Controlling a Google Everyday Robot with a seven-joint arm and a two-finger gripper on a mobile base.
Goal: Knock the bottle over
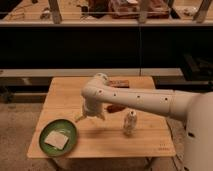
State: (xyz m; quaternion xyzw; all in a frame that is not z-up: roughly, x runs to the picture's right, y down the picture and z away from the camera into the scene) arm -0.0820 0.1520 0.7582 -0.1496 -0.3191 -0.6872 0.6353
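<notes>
The bottle (130, 123) is small, clear and pale, with a narrower neck. It stands upright on the wooden table (100, 145), right of centre. My gripper (91, 118) hangs from the white arm (135, 99) over the middle of the table, to the left of the bottle and apart from it. Its fingers are spread and hold nothing.
A green plate (71, 141) with a pale flat square on it lies at the table's front left. A brown packet (119, 83) lies at the back edge, and another brown thing (115, 108) shows under the arm. A dark shelf stands behind the table.
</notes>
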